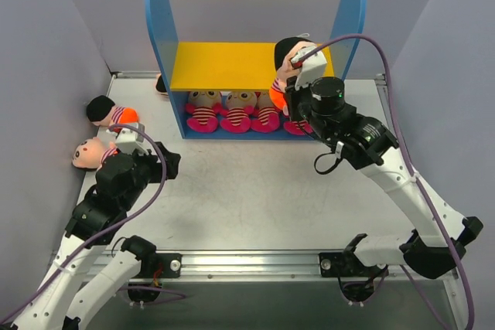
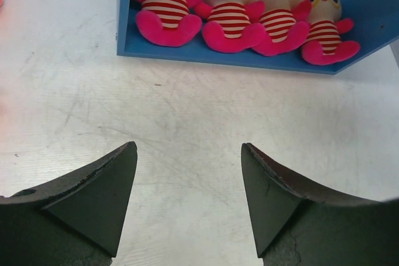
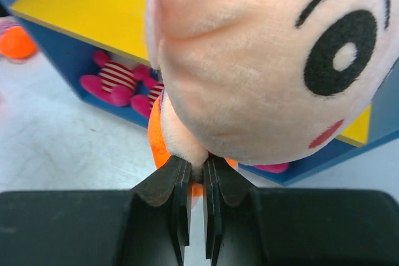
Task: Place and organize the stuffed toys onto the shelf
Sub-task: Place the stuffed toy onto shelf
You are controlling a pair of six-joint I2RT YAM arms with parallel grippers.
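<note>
The shelf (image 1: pixel 232 66) stands at the back, its yellow upper board bare. Several magenta striped toys (image 2: pixel 232 12) sit in a row on its blue base. My right gripper (image 3: pixel 196 169) is shut on a peach-headed toy (image 3: pixel 262 60) with an orange bottom and holds it up at the right end of the upper board (image 1: pixel 290 67). Two more peach-headed toys lie at the left wall, one with its black hair showing (image 1: pixel 108 112), one face up (image 1: pixel 89 152). My left gripper (image 2: pixel 188 154) is open and empty over bare table, facing the shelf.
A black-haired toy head (image 1: pixel 160 84) peeks out behind the shelf's left panel. Grey walls close in the left, right and back. A metal rail (image 1: pixel 247 262) runs along the near edge by the arm bases.
</note>
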